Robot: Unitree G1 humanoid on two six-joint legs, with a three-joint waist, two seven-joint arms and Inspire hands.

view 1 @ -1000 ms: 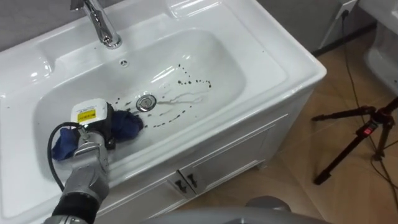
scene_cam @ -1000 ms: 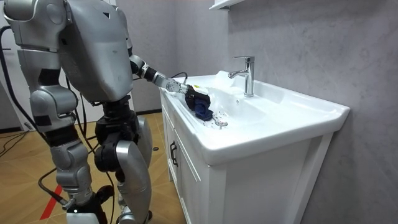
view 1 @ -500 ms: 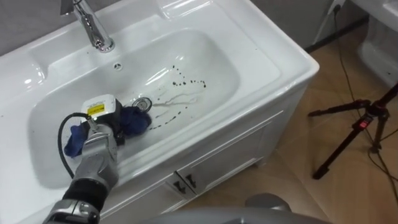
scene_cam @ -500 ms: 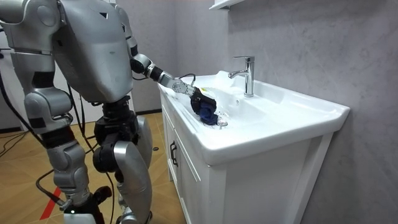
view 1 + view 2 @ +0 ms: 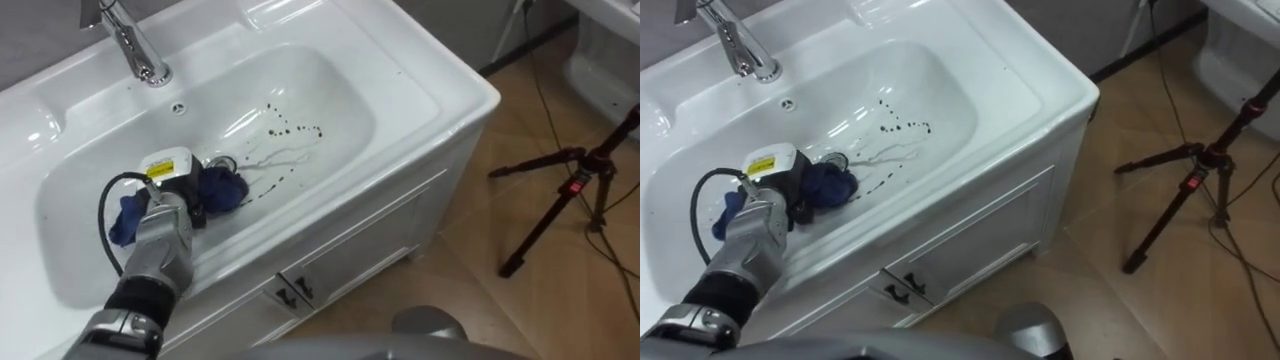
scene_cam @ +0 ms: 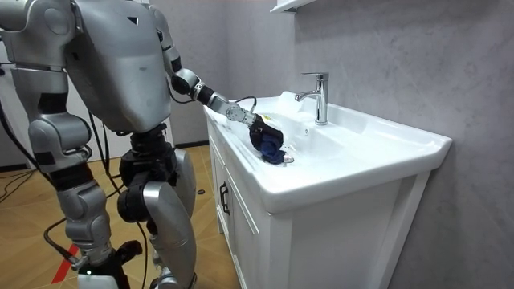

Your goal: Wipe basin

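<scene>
Grey wall behind, wooden floor [image 5: 500, 310] below, and between them a white basin [image 5: 440, 95] set on a white vanity cabinet [image 5: 340, 255]. The robot stands at the cabinet's front, at the room view's left, and reaches its left arm over the front rim into the bowl.

Down in the bowl, the left hand [image 5: 172, 190] sits on the bottom, left of centre. Its fingers are curled over a bunched blue cloth [image 5: 222, 190], and cloth spills out on both sides of the hand. The cloth's right edge lies against the drain [image 5: 222, 161] and hides part of it.

Right of the drain, thin dark streaks [image 5: 270, 170] run across the bowl floor. Beyond them, towards the back right of the bowl, there's a scatter of dark spots [image 5: 290, 128], all apart from the cloth.

The chrome faucet [image 5: 130, 45] stands upright on the basin's back rim, with the small overflow hole [image 5: 178, 105] just below it.

A black tripod [image 5: 570, 190] stands on the floor off to the right.

The right hand [image 6: 108, 257] hangs low at the robot's side, and I can't make out its grip.
</scene>
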